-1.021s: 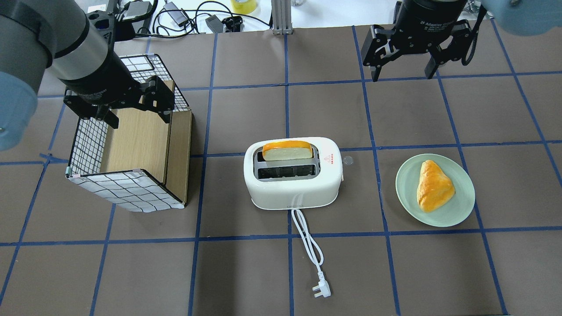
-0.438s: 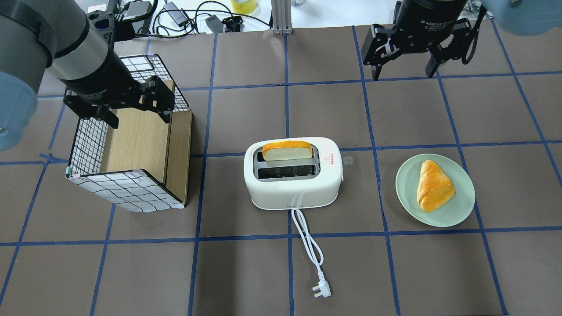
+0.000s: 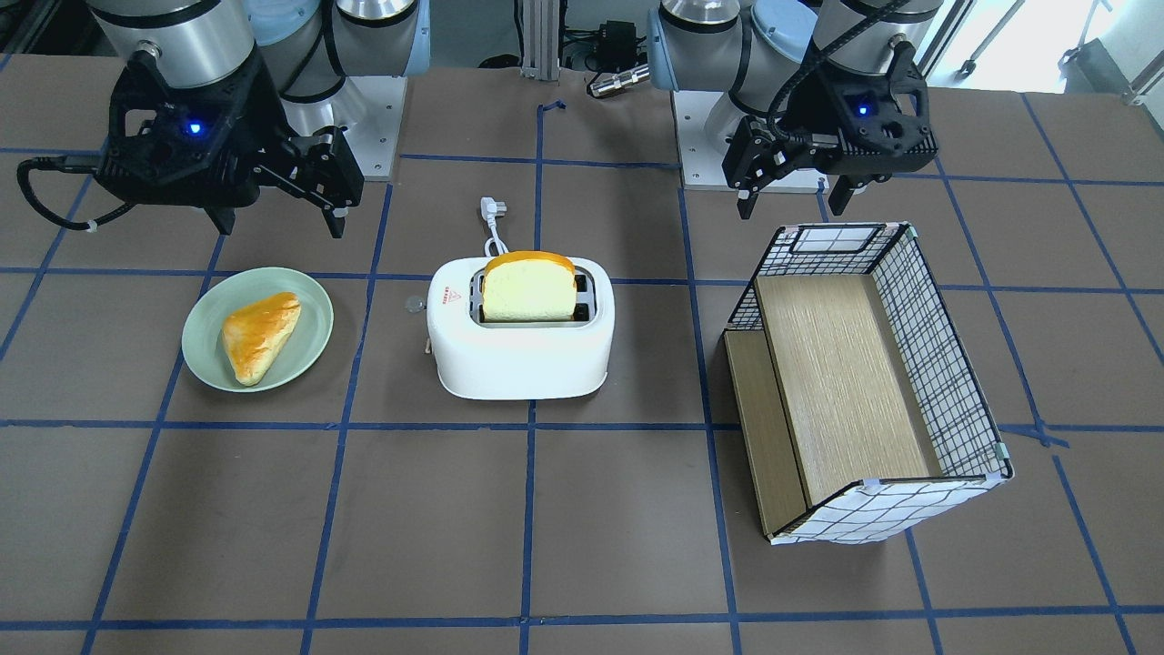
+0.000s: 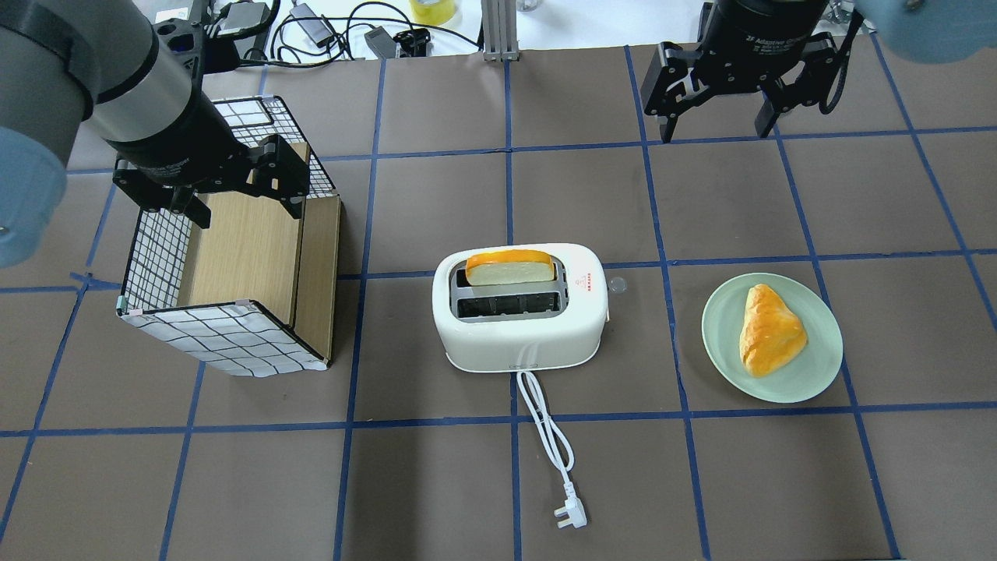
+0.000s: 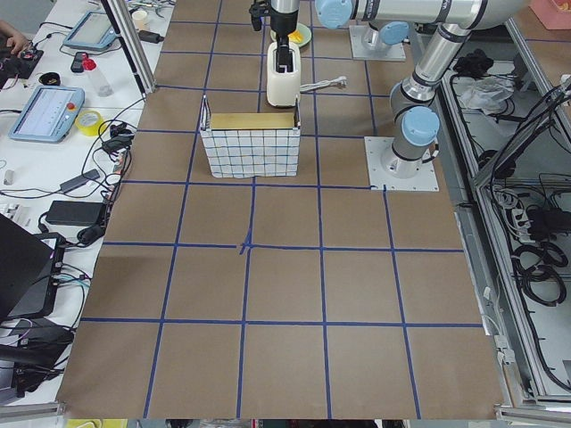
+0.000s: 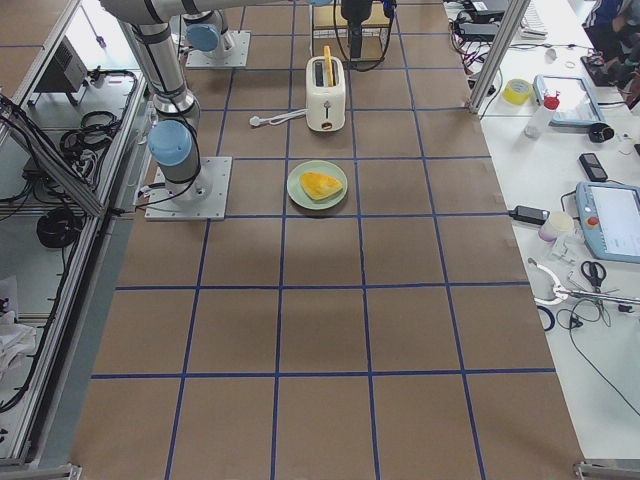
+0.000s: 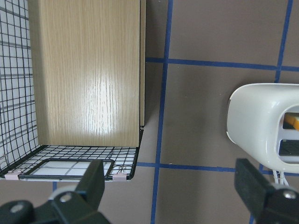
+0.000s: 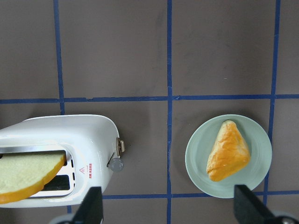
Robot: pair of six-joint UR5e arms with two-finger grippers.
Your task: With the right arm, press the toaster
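Note:
The white toaster stands mid-table, also in the front view and the right wrist view. A bread slice sticks up from its far slot. Its small grey lever is on the end facing the plate. My right gripper is open and empty. It hangs above the table beyond the toaster and to its right, well apart from it, and shows in the front view. My left gripper is open and empty over the grid-patterned box.
A green plate with a golden pastry sits right of the toaster. The toaster's white cord and plug trail toward the near edge. Cables and devices lie past the far table edge.
My right gripper has not moved. The left arm, toaster and plate have not moved.

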